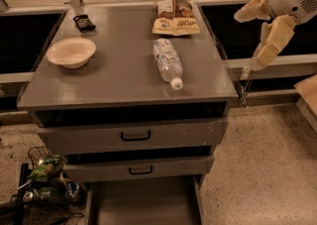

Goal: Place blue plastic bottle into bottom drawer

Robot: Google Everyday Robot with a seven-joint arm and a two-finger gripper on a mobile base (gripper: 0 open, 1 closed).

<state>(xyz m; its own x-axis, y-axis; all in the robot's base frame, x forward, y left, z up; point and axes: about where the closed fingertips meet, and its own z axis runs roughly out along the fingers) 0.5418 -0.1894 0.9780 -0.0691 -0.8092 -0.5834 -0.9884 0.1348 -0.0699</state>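
Observation:
The blue plastic bottle (166, 60) lies on its side on the grey cabinet top (109, 78), white cap pointing toward the front edge. The bottom drawer (143, 204) is pulled open at the foot of the cabinet, and its flat grey floor is bare. My gripper (250, 40) hangs in the air beyond the cabinet's right edge, well right of the bottle. Its cream fingers (271, 40) are spread open and hold nothing.
A tan snack bag (174, 18) lies behind the bottle, a white bowl (72, 51) sits at the left and a small black object (84, 22) at the back left. Two upper drawers (133, 135) are shut. Cables and clutter (44, 179) lie on the floor at the lower left.

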